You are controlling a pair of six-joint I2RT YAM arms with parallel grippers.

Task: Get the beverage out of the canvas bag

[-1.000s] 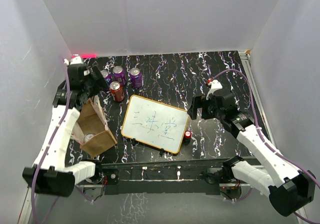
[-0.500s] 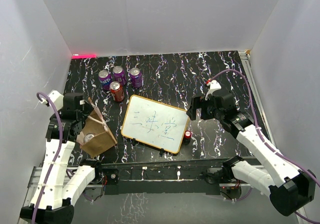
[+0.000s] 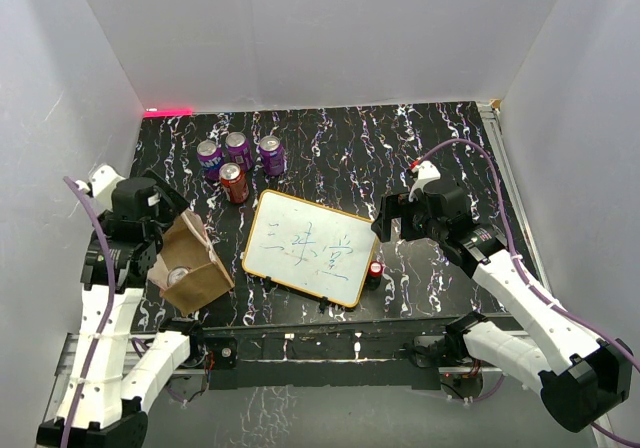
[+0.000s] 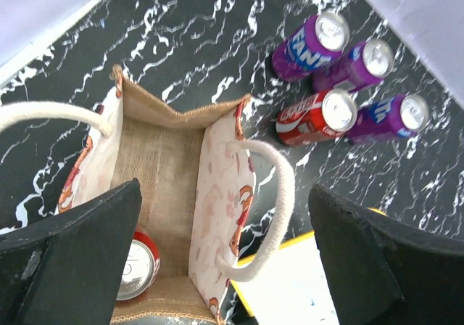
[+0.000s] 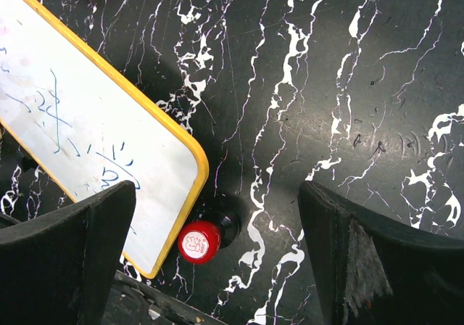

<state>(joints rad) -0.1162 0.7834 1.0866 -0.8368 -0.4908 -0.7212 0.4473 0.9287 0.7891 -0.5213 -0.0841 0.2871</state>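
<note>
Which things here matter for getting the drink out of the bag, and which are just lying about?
Job in hand: canvas bag; beverage can inside it; left gripper, jaws open above the bag.

Lying about: three purple cans and a loose red can beyond the bag; whiteboard; small red-capped item by its corner.

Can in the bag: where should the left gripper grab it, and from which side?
Grip the can around its upper body, coming straight down through the canvas bag's open mouth. It stands upright, lid up, in a corner; the walls block sideways approach. Keep the left gripper clear of the loop handle.
</note>
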